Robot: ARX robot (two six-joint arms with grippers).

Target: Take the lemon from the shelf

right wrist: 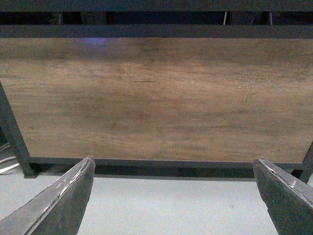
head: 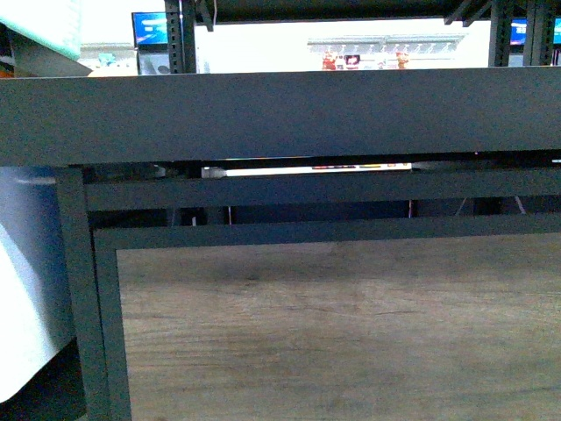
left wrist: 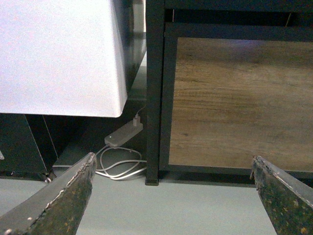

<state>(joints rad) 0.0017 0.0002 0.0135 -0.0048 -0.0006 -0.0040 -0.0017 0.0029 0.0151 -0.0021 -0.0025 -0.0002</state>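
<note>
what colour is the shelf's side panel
Brown wood grain; the side panel shows best in the right wrist view.

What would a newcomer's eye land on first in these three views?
The shelf fills the front view: a dark tier edge across the middle and a wood-grain panel below, with no lemon in sight. Both wrist views face that panel near the floor, the left gripper and right gripper open and empty. In the left wrist view a white cable lies coiled on the floor beside the shelf's black upright.
</note>
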